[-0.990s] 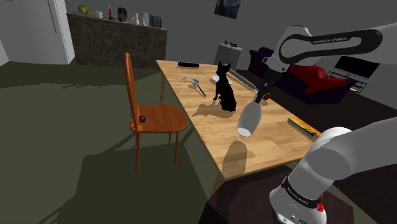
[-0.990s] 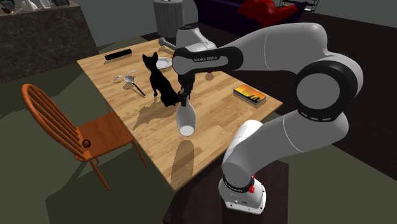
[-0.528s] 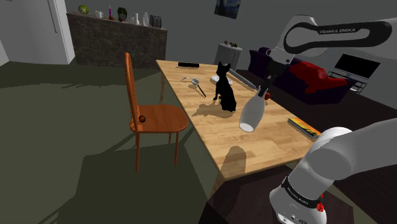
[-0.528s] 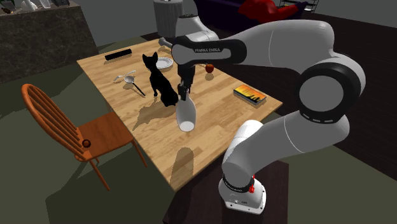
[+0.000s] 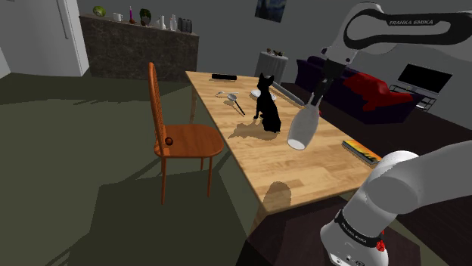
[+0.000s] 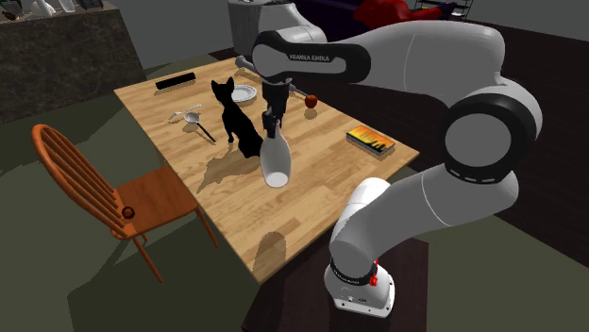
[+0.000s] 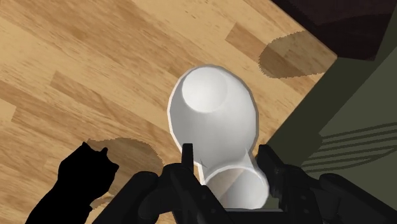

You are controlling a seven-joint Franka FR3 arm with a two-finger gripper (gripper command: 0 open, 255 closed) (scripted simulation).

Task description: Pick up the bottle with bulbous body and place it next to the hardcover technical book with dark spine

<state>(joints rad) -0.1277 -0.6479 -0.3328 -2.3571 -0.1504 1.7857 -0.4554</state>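
Hanging by its neck between the gripper's (image 6: 271, 129) closed fingers, the white bottle (image 6: 275, 162) is in the air above the table (image 6: 227, 209), near a black cat figure (image 6: 236, 118). The pick looks done. What is left, by my judgement, is carrying it over to the book (image 6: 370, 140), well apart, and setting it down alongside.

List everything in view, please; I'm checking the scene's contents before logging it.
table: one, light wood, centre
bottle: one, white, held above the table
book: one, dark with orange, table edge near the stand
cat figure: one, black, mid-table
utensil: one, pale, beyond the cat figure
bar: one, black, table's far end
chair: one, reddish wood, beside the table
gripper: one, black, shut on the bottle's neck
arm: one, white with dark joints, over the table
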